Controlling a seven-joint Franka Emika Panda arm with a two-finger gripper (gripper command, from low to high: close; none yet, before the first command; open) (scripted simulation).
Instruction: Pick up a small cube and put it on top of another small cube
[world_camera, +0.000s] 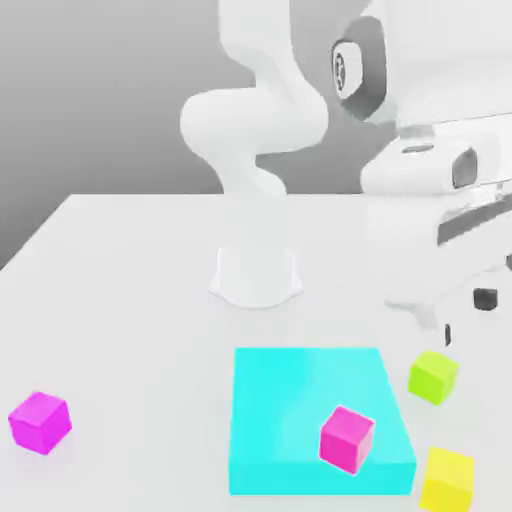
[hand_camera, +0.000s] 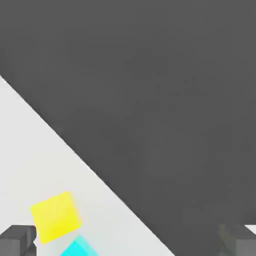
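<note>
The small yellow cube (world_camera: 447, 480) sits on the white table at the exterior view's lower right, just beside a corner of the cyan slab (world_camera: 300, 400). In the hand view the yellow cube (hand_camera: 55, 216) lies close to one finger (hand_camera: 17, 240), off to the side of the gap. My gripper (world_camera: 466, 315) hangs above the table at the exterior view's right, behind the lime-green cube (world_camera: 432, 376). The gripper (hand_camera: 128, 242) is open, its fingers wide apart with nothing between them.
A magenta cube (world_camera: 346, 438) rests on the cyan slab near its front right corner. Another magenta cube (world_camera: 40, 421) sits on the table at the exterior view's left. The arm's base (world_camera: 255, 275) stands behind the slab. The table edge (hand_camera: 75, 150) runs close by.
</note>
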